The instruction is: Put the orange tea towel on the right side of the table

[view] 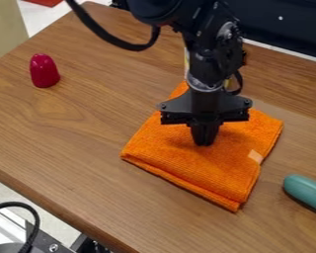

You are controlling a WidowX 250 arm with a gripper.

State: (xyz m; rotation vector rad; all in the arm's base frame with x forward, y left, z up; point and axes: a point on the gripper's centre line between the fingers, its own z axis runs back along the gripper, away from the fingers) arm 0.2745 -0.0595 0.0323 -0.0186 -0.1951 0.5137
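Note:
The black gripper (203, 140) hangs down over the middle of the folded orange tea towel (203, 165), its fingers together and their tips at or just above the cloth. Whether any cloth is pinched between them I cannot tell. The towel lies flat right of the view's centre, one corner pointing to the front and a small pale tag near its right edge. The arm and gripper cover part of its back half.
A dark pink, dome-shaped object (44, 70) stands at the left on the wooden table (75, 128). At the right edge lies a teal rounded object (307, 191), close to the towel. Something pale and yellow is partly hidden behind the arm.

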